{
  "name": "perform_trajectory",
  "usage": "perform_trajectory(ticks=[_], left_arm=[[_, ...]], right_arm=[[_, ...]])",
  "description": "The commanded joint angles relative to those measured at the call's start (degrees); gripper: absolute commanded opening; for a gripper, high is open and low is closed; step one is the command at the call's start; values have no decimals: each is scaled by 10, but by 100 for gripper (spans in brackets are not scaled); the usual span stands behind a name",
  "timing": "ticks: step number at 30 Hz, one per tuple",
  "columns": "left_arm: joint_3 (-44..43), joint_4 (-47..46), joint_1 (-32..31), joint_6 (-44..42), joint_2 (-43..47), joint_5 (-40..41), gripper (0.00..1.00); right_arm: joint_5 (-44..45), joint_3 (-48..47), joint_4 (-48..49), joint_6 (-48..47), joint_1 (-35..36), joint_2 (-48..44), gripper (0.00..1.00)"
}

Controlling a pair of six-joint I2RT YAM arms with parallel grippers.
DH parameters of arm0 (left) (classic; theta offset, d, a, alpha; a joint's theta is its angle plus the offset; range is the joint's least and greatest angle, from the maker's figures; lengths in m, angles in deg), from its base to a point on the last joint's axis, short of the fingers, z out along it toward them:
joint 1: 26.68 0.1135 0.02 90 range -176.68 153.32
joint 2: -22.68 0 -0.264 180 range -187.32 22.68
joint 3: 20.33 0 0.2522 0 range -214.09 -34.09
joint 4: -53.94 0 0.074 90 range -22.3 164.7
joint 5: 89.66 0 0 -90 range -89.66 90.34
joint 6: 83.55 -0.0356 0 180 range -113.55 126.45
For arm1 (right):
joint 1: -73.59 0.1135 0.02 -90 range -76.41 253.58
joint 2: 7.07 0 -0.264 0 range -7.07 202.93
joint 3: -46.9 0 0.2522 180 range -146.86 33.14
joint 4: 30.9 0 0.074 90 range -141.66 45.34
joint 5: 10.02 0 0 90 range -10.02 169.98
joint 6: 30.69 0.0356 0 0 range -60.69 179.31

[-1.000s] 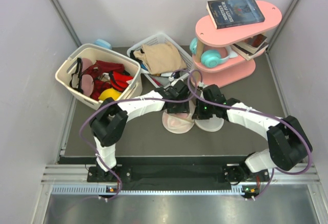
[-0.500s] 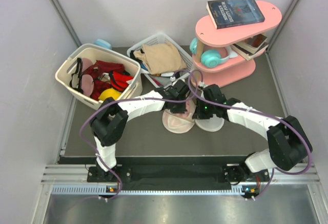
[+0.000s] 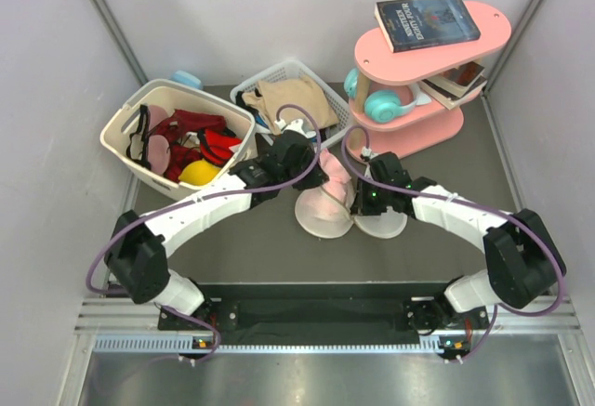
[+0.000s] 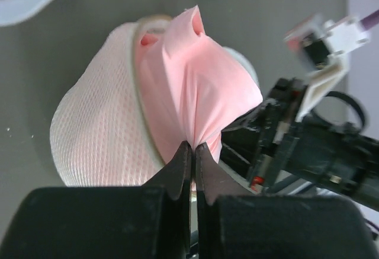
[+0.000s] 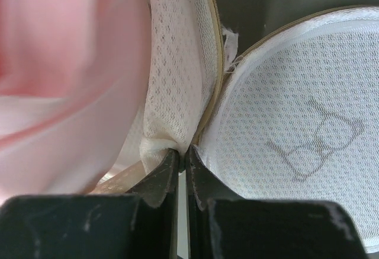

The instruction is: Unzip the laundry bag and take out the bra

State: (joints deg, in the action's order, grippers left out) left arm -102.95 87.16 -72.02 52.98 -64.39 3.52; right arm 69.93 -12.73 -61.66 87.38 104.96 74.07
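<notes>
The laundry bag lies open in two round mesh halves, the left half [image 3: 321,218] [image 4: 95,134] and the lid half [image 3: 381,224] with the bra-shaped logo [image 5: 311,143]. My left gripper [image 3: 321,178] [image 4: 193,147] is shut on a fold of the pink bra [image 3: 337,179] [image 4: 195,81], which hangs stretched above the left half, its far end still inside. My right gripper [image 3: 358,205] [image 5: 182,152] is shut on the bag's fabric at the seam joining the halves. The bra shows as a pink blur [image 5: 65,81] in the right wrist view.
A cream laundry basket [image 3: 119,138] with red garments stands at the back left. Beside it is a white wire basket [image 3: 249,85] holding tan cloth [image 3: 293,101]. A pink shelf [image 3: 437,132] with a book [image 3: 426,20] and teal headphones [image 3: 381,105] is at the back right.
The left gripper shut on the bra and drew it up out of the bag's left half. Its elbow swung left. The right arm stayed put.
</notes>
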Motion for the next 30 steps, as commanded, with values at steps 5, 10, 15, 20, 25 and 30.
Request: perform_trajectory(ticks=[5, 10, 15, 20, 25, 30], left_arm=[[22, -130, 19, 28, 58, -50, 0], [42, -185, 29, 38, 49, -68, 0], [24, -231, 29, 39, 12, -85, 0], [-11, -239, 29, 37, -12, -85, 0], [-45, -230, 33, 24, 18, -68, 0], [-85, -227, 50, 21, 42, -69, 0]], right_arm=[[3, -19, 9, -7, -8, -7, 0], [7, -21, 13, -4, -8, -36, 0], [11, -23, 14, -4, -7, -52, 0], [13, -23, 10, -4, -7, -57, 0], [16, -19, 11, -5, -7, -53, 0], [14, -16, 12, -7, -6, -46, 0]])
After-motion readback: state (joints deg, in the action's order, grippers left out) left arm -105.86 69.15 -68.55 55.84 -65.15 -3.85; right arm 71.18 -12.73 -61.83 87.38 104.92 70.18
